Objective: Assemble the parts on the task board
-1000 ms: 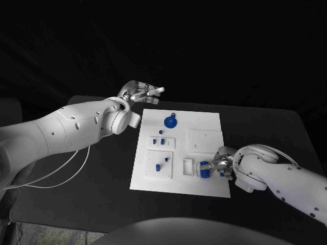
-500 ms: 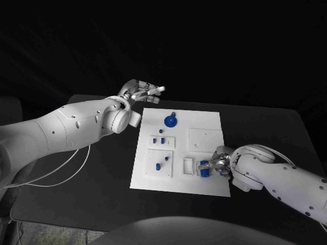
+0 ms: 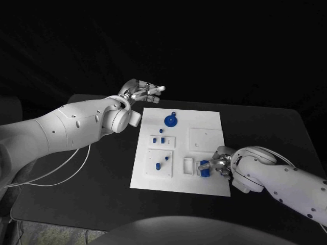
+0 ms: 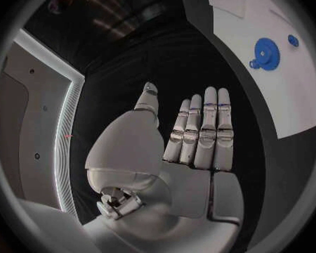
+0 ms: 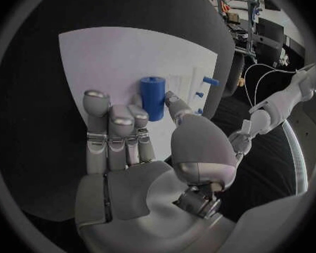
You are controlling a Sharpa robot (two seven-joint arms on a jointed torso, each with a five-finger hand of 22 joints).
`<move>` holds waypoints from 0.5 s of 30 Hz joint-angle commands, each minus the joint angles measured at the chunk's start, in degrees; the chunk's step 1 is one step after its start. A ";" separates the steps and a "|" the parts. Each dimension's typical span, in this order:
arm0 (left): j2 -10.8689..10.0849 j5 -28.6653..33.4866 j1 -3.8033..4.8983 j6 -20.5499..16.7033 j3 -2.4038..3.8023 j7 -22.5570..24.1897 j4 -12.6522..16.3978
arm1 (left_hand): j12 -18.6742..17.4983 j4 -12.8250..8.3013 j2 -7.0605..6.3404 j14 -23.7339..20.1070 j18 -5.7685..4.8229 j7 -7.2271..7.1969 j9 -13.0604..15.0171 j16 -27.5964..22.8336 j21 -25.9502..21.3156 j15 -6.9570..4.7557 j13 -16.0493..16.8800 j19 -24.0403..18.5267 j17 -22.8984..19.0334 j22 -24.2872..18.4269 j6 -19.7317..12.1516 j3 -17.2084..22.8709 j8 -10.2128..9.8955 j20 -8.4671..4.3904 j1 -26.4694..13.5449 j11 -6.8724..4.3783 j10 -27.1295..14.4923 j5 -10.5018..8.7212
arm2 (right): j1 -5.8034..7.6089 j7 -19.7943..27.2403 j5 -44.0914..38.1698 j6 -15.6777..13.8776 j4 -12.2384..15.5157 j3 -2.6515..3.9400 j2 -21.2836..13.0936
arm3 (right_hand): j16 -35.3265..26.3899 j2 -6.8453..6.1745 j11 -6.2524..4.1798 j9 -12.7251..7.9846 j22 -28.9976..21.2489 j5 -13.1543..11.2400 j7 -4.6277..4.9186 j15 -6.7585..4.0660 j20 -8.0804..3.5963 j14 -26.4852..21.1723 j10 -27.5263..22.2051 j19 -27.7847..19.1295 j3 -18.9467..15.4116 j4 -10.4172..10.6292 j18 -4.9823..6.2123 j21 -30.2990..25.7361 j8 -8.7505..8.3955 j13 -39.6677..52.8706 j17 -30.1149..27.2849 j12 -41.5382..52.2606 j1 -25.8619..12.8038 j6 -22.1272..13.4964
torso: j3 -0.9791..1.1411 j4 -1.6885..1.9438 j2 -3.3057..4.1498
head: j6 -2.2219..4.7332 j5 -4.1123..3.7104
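Observation:
The white task board (image 3: 208, 184) lies in the middle of the table. A blue gear (image 3: 171, 121) sits near its far end, also in the left wrist view as the gear (image 4: 267, 53). Small blue pegs (image 3: 158, 139) and another blue piece (image 3: 160, 166) stand in the board's left recesses. A blue cylinder (image 3: 205, 168) lies on its side near the board's front right, and my right hand (image 3: 222, 163) pinches this cylinder (image 5: 152, 97) between thumb (image 5: 175, 105) and fingers (image 5: 116, 130). My left hand (image 3: 140, 92) hovers off the board's far left corner, fingers straight (image 4: 200, 132), holding nothing.
The black table (image 3: 83, 168) runs wide on both sides of the board. A white cable (image 3: 60, 173) trails across the table's left part under my left arm. A square white recess (image 3: 205, 139) sits on the board behind my right hand.
My right arm has shifted slightly left with the hand staying at the blue cylinder. The left hand has barely moved.

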 commanded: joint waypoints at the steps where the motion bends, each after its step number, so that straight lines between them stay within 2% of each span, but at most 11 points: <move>1: 0.07 0.18 0.01 0.63 0.05 0.39 0.03 | 0.28 -0.21 0.27 -0.01 -0.82 0.08 0.06 -0.16 0.09 0.10 0.09 0.25 0.10 -0.05 -0.35 0.11 -0.18 0.16 -0.12 0.21 -0.09 0.12 | -0.79 0.06 3.43 -2.69 0.40 -0.53 -0.63 | -0.33 4.08 -0.67 -21.01 0.12 0.55 -0.17 -0.41 -0.17 -0.10 -0.20 2.65 4.63 -5.25 0.14 -0.13 -0.34 -0.22 -0.09 -0.26 3.19 0.74 | 0.02 -0.03 0.00 | 0.00 0.05; 4: 0.05 0.18 0.01 0.59 0.05 0.35 -0.02 | 0.27 -0.34 0.47 -0.01 -0.81 0.06 0.06 -0.16 0.23 0.10 0.09 0.24 0.13 -0.25 -0.31 0.08 -0.17 0.16 -0.22 0.21 -0.10 0.13 | -0.64 0.09 5.12 -3.95 1.28 -0.27 -1.36 | -0.36 4.57 -0.76 -21.11 0.31 0.60 -0.33 -0.48 -0.26 -0.08 -0.10 2.68 4.66 -6.28 0.03 -0.14 -0.35 -0.35 -0.13 -0.17 2.83 1.21 | 0.01 -0.04 -0.01 | -0.01 0.02; 11: 0.04 0.18 0.02 0.66 0.05 0.21 -0.13 | 0.27 -0.40 0.51 -0.03 -0.80 0.06 0.07 -0.17 0.36 0.10 0.09 0.21 0.16 -0.44 -0.30 0.06 -0.16 0.17 -0.28 0.21 -0.11 0.15 | 0.17 -0.12 8.26 -5.47 3.74 0.92 -3.03 | -0.41 4.70 -0.84 -21.12 0.45 0.68 -0.46 -0.52 -0.29 -0.07 0.00 2.71 4.54 -6.37 0.00 0.00 -0.33 -0.40 -0.19 -0.12 2.60 1.56 | 0.00 -0.07 0.00 | 0.03 -0.01; 15: 0.14 0.24 0.02 1.20 0.05 0.13 -0.21 | 0.27 -0.33 0.65 -0.16 -0.81 0.10 0.06 -0.19 0.40 0.15 0.08 0.12 0.16 -0.58 -0.40 0.09 -0.19 0.20 -0.40 0.25 -0.23 0.23 | 1.10 -0.21 9.66 -5.51 4.53 1.40 -3.34 | -0.37 4.73 -0.87 -21.21 0.77 0.82 -0.49 -0.52 -0.30 -0.05 0.08 2.79 4.33 -6.37 -0.07 0.61 -0.35 -0.48 -0.19 -0.14 2.49 1.63 | -0.01 -0.03 0.01 | 0.12 -0.15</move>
